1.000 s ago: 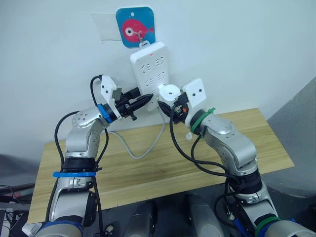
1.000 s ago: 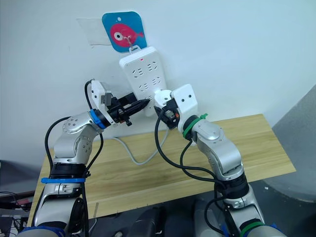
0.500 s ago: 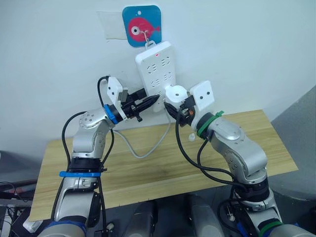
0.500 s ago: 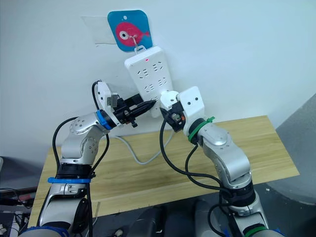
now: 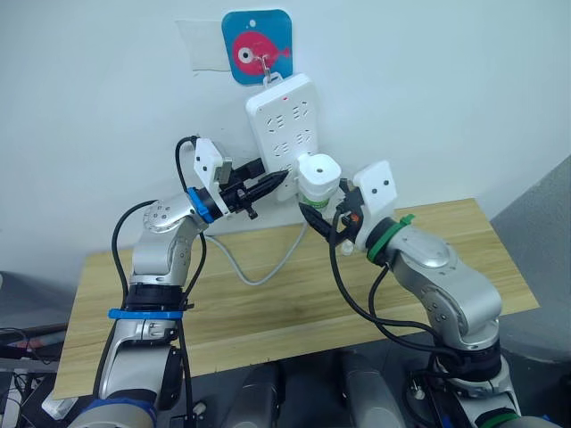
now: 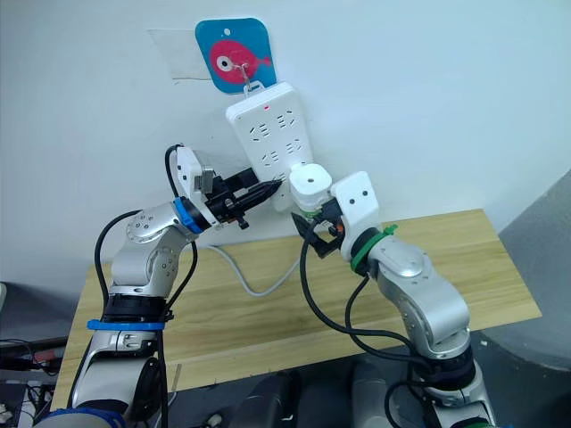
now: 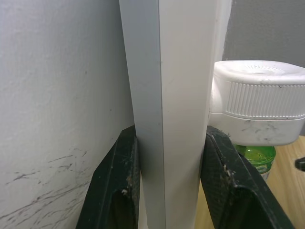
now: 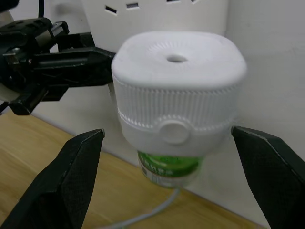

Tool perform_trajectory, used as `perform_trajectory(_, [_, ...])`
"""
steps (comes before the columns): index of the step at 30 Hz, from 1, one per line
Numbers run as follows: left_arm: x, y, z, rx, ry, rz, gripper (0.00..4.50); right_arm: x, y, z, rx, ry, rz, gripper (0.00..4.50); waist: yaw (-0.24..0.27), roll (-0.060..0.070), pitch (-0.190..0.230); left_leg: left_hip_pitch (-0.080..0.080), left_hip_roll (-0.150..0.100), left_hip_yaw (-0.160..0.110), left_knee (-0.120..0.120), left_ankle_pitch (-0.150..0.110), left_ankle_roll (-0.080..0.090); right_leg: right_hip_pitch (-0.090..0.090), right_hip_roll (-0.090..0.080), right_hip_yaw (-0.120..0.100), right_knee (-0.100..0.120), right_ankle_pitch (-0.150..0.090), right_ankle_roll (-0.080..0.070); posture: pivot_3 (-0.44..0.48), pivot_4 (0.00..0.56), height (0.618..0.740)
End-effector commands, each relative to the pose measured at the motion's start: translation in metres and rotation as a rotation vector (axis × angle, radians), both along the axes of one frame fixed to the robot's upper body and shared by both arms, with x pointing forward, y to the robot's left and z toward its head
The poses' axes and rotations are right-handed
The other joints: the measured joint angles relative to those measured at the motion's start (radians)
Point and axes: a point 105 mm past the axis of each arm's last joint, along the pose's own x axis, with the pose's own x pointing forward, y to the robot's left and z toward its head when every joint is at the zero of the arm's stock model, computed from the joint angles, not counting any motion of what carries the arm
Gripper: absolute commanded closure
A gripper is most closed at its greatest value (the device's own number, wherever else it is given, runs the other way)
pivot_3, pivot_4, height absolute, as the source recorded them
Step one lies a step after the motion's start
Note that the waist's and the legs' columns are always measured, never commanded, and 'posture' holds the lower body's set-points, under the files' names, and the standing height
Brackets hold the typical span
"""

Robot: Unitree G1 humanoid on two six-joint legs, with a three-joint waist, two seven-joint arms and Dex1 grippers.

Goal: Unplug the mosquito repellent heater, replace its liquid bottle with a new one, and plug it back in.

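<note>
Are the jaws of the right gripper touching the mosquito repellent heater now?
Apart. In the right wrist view, the right gripper is open, its jaws wide on either side of the mosquito repellent heater, with a plain gap at each side.

The right gripper has let go of the mosquito repellent heater and drawn back below it, fingers spread wide on either side. The heater now sits in the power strip, its vent turned upward.

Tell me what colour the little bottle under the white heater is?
Green bottle, clearest in the right wrist view.
</note>
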Motion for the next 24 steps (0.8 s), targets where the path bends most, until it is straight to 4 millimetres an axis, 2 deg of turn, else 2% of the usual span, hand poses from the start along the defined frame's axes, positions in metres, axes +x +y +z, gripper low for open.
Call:
perform_trajectory(1, [-0.005,-0.010,0.007,0.045,-0.058,-0.050,3.16,-0.022,-0.009,0.011,0.005,-0.032,0.074,0.03,0.001,0.000,0.000,0.000,0.000,0.000,0.000,0.000,0.000,0.000,0.000,0.000,0.000,0.000,0.000,-0.140,0.236,0.740])
perform_trajectory(3, [-0.004,-0.008,0.007,0.048,-0.061,-0.045,3.16,-0.028,-0.013,0.010,-0.001,-0.022,0.101,0.03,0.001,0.000,0.000,0.000,0.000,0.000,0.000,0.000,0.000,0.000,0.000,0.000,-0.001,0.000,0.000,-0.141,0.236,0.740])
perform_trajectory(5, [-0.002,-0.004,0.008,0.049,-0.064,-0.032,2.45,-0.033,-0.018,0.009,-0.001,-0.007,0.136,0.00,0.001,0.000,0.000,0.000,0.000,0.001,0.000,0.000,0.001,0.000,0.000,0.000,0.000,0.000,0.000,-0.141,0.235,0.740])
perform_trajectory(6, [-0.001,-0.001,0.008,0.051,-0.064,-0.025,2.28,-0.035,-0.020,0.009,-0.009,-0.005,0.158,0.00,0.001,0.000,0.000,0.000,0.000,0.000,0.000,0.000,0.001,0.000,0.000,0.000,0.000,0.000,0.000,-0.139,0.235,0.740])
perform_trajectory(9, [-0.001,0.011,0.008,0.062,-0.059,0.003,1.38,-0.035,-0.022,0.009,-0.019,-0.005,0.189,0.61,-0.004,0.000,0.000,0.000,0.001,0.001,0.000,0.000,0.001,0.001,0.000,0.000,0.000,0.000,0.000,-0.134,0.236,0.740])
perform_trajectory(10, [-0.002,0.014,0.007,0.066,-0.057,0.013,0.93,-0.034,-0.022,0.009,-0.020,-0.007,0.194,1.13,-0.004,0.000,0.000,0.000,0.001,0.001,0.000,0.000,0.001,0.000,0.000,0.001,0.000,0.000,0.000,-0.134,0.236,0.740])
perform_trajectory(11, [-0.003,0.019,0.006,0.073,-0.054,0.022,0.73,-0.033,-0.022,0.009,-0.019,-0.009,0.198,1.32,-0.004,0.000,0.000,0.000,0.001,0.001,0.000,0.000,0.001,0.000,0.000,0.001,0.000,0.000,0.000,-0.134,0.236,0.740])
perform_trajectory(14, [-0.013,0.033,0.003,0.096,-0.040,0.044,0.00,-0.032,-0.021,0.011,-0.015,-0.026,0.214,2.37,-0.009,0.000,0.000,0.001,0.002,0.002,-0.001,0.000,0.001,0.000,0.000,0.002,0.000,0.000,0.000,-0.114,0.235,0.740])
perform_trajectory(19, [-0.037,0.044,0.001,0.121,-0.027,0.050,0.00,-0.033,-0.013,0.013,-0.011,-0.053,0.255,4.26,-0.004,0.000,0.000,0.001,0.002,0.002,-0.001,-0.001,0.001,-0.001,0.000,0.003,0.000,0.000,0.000,-0.078,0.236,0.740])
perform_trajectory(20, [-0.042,0.043,0.002,0.120,-0.028,0.047,0.00,-0.033,-0.011,0.014,-0.009,-0.058,0.261,4.49,-0.002,0.000,0.000,0.001,0.002,0.002,-0.001,-0.001,0.001,-0.001,-0.001,0.003,0.000,0.000,0.000,-0.070,0.235,0.740])
perform_trajectory(24, [-0.068,0.028,0.004,0.108,-0.029,-0.012,0.00,-0.031,0.000,0.014,0.000,-0.076,0.287,4.49,0.009,-0.001,0.000,0.001,0.002,0.002,0.000,-0.001,0.001,0.000,-0.001,0.003,0.000,0.000,0.000,-0.055,0.234,0.740])
